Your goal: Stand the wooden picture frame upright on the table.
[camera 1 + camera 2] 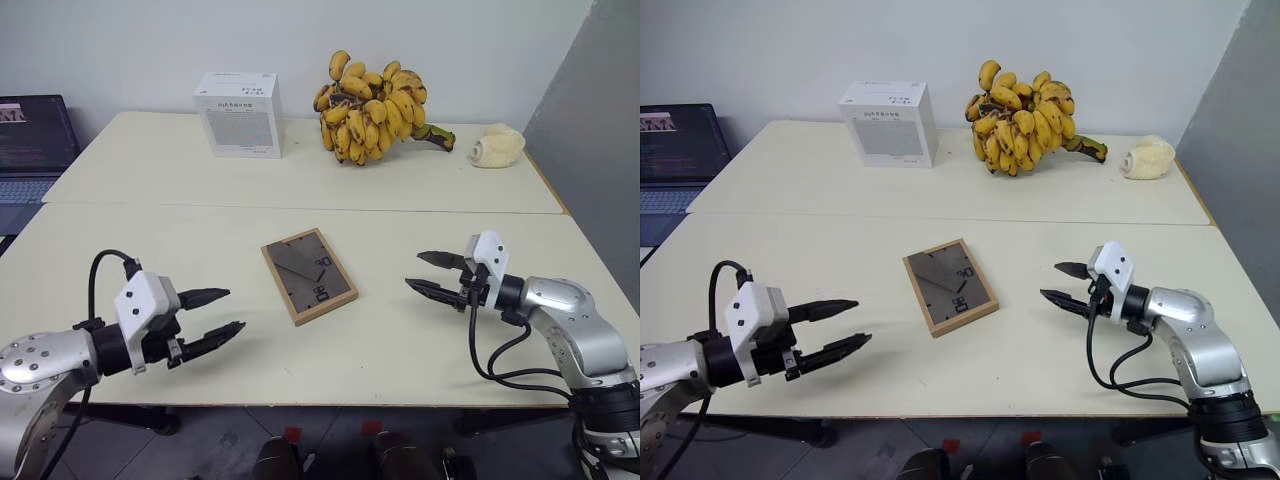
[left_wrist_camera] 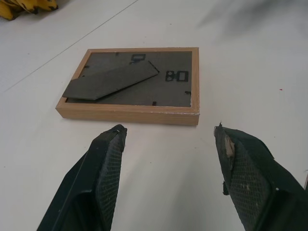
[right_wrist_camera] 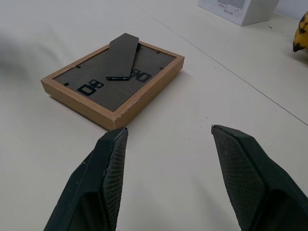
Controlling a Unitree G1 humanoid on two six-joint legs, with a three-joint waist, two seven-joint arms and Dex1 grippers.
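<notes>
The wooden picture frame [image 1: 308, 275] lies flat, back side up, in the middle of the near half of the table [image 1: 200, 230]. Its dark grey back panel and stand flap [image 2: 111, 83] face up. My left gripper [image 1: 222, 313] hovers to the frame's left, open and empty, pointing at the frame. On the other side, my right gripper [image 1: 423, 273] is open too, aimed at the frame with a gap of bare table between them. In the wrist views the frame [image 3: 115, 83] sits just beyond each pair of fingertips, touching neither.
At the table's back stand a white box [image 1: 239, 113], a bunch of bananas [image 1: 372, 107] and a pale lumpy object [image 1: 498, 147]. A seam [image 1: 300, 207] crosses the table. A laptop [image 1: 32, 140] sits off the left edge.
</notes>
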